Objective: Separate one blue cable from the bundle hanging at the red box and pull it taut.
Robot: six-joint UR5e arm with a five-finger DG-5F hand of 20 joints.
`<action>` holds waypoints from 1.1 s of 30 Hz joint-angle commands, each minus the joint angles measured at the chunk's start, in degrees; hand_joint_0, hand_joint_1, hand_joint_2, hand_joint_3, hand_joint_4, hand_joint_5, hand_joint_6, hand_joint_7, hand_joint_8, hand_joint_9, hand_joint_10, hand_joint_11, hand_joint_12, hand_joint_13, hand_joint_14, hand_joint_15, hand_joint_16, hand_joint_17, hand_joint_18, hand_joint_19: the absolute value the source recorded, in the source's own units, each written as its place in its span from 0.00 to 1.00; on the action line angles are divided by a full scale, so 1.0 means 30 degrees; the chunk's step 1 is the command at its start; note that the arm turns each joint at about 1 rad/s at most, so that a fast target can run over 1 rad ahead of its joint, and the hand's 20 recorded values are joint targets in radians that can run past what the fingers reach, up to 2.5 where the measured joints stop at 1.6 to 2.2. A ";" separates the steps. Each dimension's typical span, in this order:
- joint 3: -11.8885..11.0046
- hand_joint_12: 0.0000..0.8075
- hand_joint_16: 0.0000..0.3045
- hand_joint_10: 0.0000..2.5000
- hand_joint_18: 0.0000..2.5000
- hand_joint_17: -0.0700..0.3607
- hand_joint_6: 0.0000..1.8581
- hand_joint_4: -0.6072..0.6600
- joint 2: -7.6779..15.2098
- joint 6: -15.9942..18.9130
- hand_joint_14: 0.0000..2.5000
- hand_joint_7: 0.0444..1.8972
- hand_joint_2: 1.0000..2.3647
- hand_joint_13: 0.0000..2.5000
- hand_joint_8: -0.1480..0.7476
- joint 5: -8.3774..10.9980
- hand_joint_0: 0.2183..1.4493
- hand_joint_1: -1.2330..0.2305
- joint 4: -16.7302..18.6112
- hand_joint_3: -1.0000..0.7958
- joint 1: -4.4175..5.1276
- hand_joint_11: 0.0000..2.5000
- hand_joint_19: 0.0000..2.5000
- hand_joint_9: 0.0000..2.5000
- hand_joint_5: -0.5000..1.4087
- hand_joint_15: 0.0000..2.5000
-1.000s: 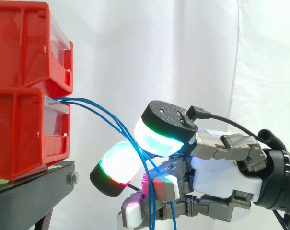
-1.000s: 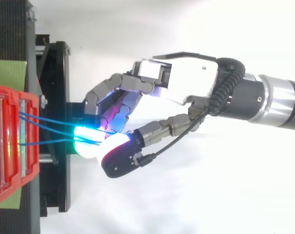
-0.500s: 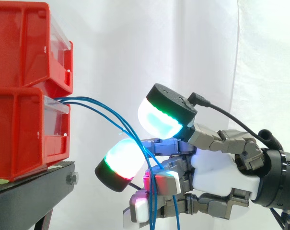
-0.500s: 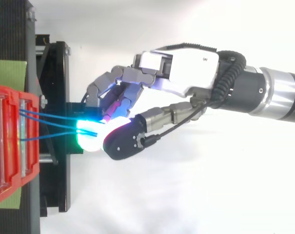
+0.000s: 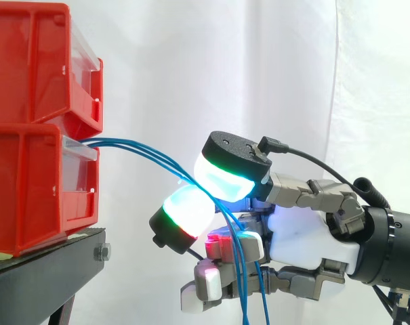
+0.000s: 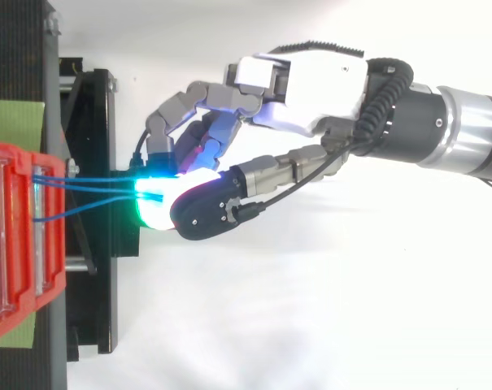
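Side view: three blue cables [image 5: 140, 152] leave the front of the lower red bin [image 5: 28, 183], which sits on the black stand [image 5: 49, 277], and arc rightward and down to the hand [image 5: 306, 233]. The hand is closed on the blue cables, pinching them between two glowing pads [image 5: 225, 181], one above and one below. Past the pinch the strands hang slack over the curled lower fingers. Top view: the strands converge from the bin to the pads. A white curtain [image 5: 259, 68] forms the background.
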State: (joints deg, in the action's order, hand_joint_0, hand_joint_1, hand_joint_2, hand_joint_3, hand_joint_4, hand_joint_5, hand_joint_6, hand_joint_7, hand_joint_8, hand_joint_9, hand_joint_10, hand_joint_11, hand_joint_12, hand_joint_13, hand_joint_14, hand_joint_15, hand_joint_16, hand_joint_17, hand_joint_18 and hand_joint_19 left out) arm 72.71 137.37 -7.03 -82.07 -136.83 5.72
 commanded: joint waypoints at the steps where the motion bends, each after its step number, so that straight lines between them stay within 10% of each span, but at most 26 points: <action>1: -0.0009 0.41 0.13 0.00 0.30 0.37 0.53 0.42 0.0002 0.0001 0.01 0.55 0.01 0.41 0.51 -0.0122 0.43 0.28 -0.0033 0.44 -0.0148 0.56 0.23 0.48 0.15 0.29; 10: 0.0020 0.41 0.13 0.00 0.30 0.37 0.53 0.42 0.0002 0.0001 0.01 0.56 0.00 0.41 0.50 -0.0210 0.49 0.26 -0.0151 0.28 -0.0236 0.56 0.23 0.49 0.16 0.29; 16: -0.0009 0.41 0.13 0.00 0.30 0.37 0.51 0.49 0.0002 -0.0028 0.01 0.59 0.00 0.40 0.51 -0.0269 0.35 0.21 -0.0297 0.28 -0.0294 0.55 0.23 0.50 0.19 0.30; 27: -0.0009 0.43 0.15 0.01 0.31 0.39 0.48 0.50 0.0002 -0.0058 0.01 0.64 0.00 0.42 0.53 -0.0298 0.27 0.62 -0.0385 0.28 -0.0324 0.51 0.26 0.57 0.21 0.30; 33: -0.0009 0.43 0.14 0.01 0.31 0.39 0.48 0.51 0.0002 -0.0087 0.01 0.63 0.00 0.42 0.52 -0.0298 0.31 0.50 -0.0385 0.30 -0.0324 0.53 0.27 0.55 0.21 0.31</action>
State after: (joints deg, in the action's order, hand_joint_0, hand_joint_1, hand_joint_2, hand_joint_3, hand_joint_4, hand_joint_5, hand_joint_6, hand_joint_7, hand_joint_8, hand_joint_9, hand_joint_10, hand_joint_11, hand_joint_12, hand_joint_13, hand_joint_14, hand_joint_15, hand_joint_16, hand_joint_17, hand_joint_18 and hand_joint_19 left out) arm 72.72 137.37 -7.26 -82.97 -138.00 4.75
